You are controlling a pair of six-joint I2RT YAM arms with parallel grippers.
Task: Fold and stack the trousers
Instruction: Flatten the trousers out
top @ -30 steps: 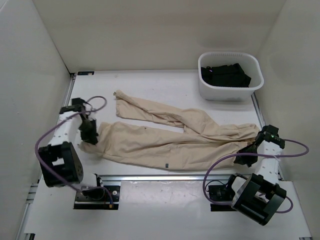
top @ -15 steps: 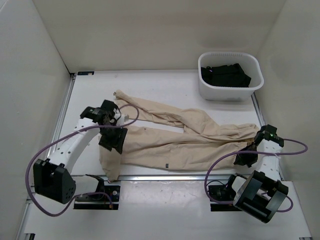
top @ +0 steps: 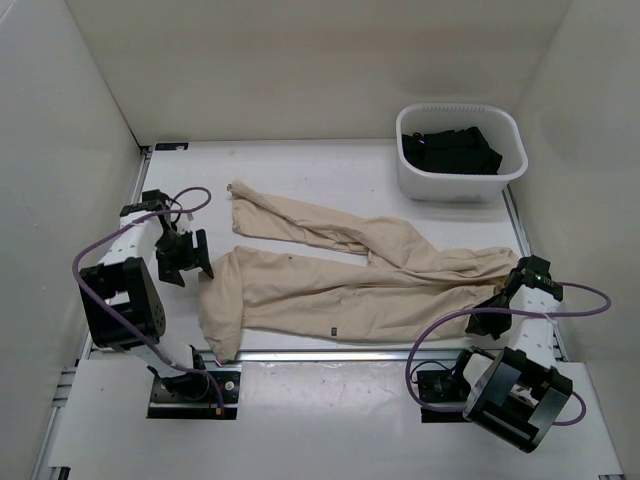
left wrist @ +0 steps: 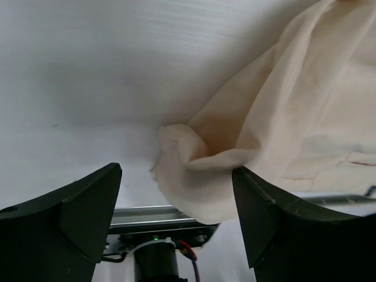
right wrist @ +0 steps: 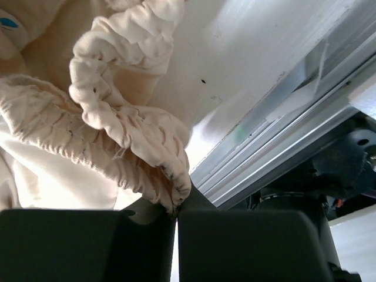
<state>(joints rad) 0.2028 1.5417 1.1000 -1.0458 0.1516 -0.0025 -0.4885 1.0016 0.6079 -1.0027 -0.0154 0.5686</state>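
The beige trousers (top: 340,280) lie spread across the table, legs to the left and gathered waistband (right wrist: 129,135) to the right. The near leg's end is bent toward the front edge (top: 220,335). My left gripper (top: 187,262) hovers just left of that leg, open and holding nothing. In the left wrist view its wide-apart fingers (left wrist: 76,205) frame a loose fold of the trousers (left wrist: 282,117), which touches neither finger; that gripper (left wrist: 176,223) is empty. My right gripper (top: 487,318) sits at the waist end, shut on the waistband; the pinch shows at the right gripper (right wrist: 176,212).
A white bin (top: 512,160) holding a black garment (top: 450,150) stands at the back right. An aluminium rail (top: 380,355) runs along the near table edge. White walls close in the left, back and right sides.
The left gripper dragged the near leg's end rightward and toward the front edge, let it go, opened and drew back to the left. The right gripper stayed shut on the waistband.
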